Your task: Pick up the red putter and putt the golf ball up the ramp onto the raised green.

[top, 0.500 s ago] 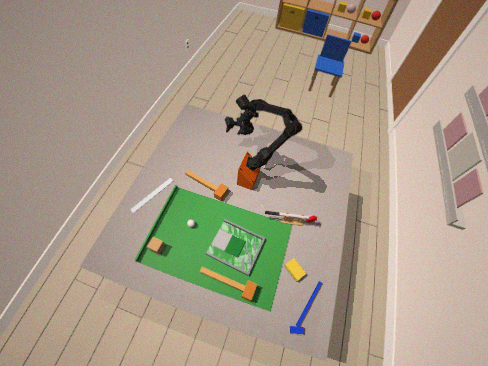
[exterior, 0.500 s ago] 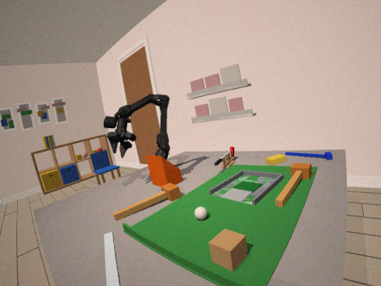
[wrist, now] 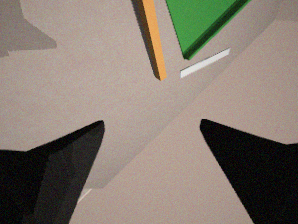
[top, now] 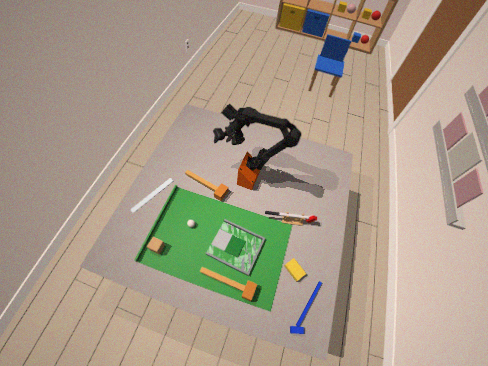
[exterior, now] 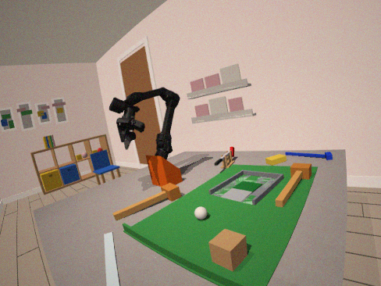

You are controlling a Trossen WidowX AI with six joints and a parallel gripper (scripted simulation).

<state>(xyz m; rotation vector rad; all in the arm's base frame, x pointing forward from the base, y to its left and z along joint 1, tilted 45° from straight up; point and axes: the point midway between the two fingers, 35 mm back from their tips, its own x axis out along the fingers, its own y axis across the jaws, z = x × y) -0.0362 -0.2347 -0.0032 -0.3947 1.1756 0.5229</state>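
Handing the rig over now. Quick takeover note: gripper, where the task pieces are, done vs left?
Gripper: open, holding nothing, raised above the grey table, off the green mat's corner.
Red-headed putter: untouched, lying on its small wooden stand beside the mat, on the far side of the arm's orange base from the gripper.
White golf ball: on the green mat, short of the grey-framed raised green.
Done: nothing yet.
Left: swing over to the putter, grasp it, putt the ball up the ramp onto the raised green.
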